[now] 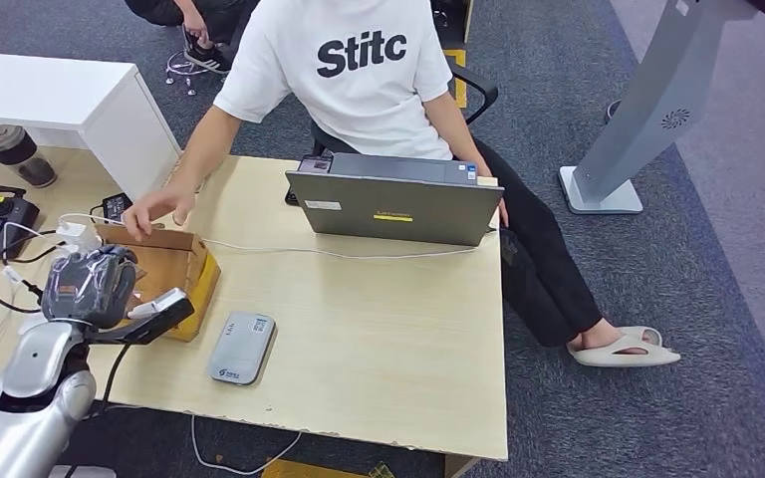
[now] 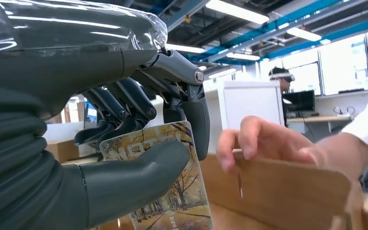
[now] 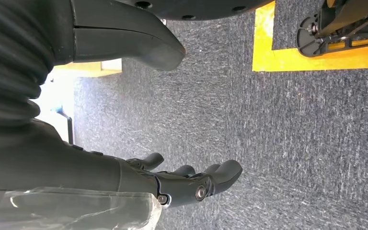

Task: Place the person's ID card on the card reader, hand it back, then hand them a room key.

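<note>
The left hand (image 1: 90, 287) pinches a card (image 2: 165, 191) printed with an autumn tree scene between thumb and fingers, over the cardboard box (image 1: 174, 264). Just beyond it, the person's hand (image 1: 159, 209) rests on the box's far rim. The card reader (image 1: 242, 347) lies beside the box. This looks like the room-key handover; next, reach toward that person's hand. The right hand (image 3: 182, 184) hangs with fingers apart, holding nothing.
</note>
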Controlling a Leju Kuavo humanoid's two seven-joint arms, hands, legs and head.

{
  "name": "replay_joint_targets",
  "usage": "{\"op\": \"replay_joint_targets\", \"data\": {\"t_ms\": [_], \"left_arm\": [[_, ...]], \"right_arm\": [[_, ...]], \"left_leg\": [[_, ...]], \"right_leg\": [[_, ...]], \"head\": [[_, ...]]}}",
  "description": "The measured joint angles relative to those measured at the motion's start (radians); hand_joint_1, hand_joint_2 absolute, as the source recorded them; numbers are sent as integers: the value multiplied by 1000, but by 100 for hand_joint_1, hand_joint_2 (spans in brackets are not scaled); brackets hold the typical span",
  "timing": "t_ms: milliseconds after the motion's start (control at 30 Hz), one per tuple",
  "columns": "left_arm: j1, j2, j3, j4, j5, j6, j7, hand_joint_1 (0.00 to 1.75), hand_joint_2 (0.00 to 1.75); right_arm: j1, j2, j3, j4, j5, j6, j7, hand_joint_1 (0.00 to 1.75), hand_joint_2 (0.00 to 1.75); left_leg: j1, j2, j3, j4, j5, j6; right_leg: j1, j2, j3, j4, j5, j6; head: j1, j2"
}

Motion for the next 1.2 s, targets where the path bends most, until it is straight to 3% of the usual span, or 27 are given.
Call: {"op": "replay_joint_targets", "data": {"t_ms": [600, 1200], "left_arm": [[9, 96, 143, -108, -55, 100, -3, 175, 175], [-29, 100, 170, -108, -106, 120, 4, 175, 175]], "right_arm": [[0, 5, -19, 0, 23, 0, 2, 0, 175], [-5, 5, -21, 0, 27, 2, -6, 0, 175]], "left_leg": [[1, -1, 0, 0, 0, 0], [1, 0, 0, 0, 0, 0]], "right_leg": [[0, 0, 0, 1, 0, 0], [0, 0, 0, 1, 0, 0]], "head": [[0, 0], [0, 0]]}}
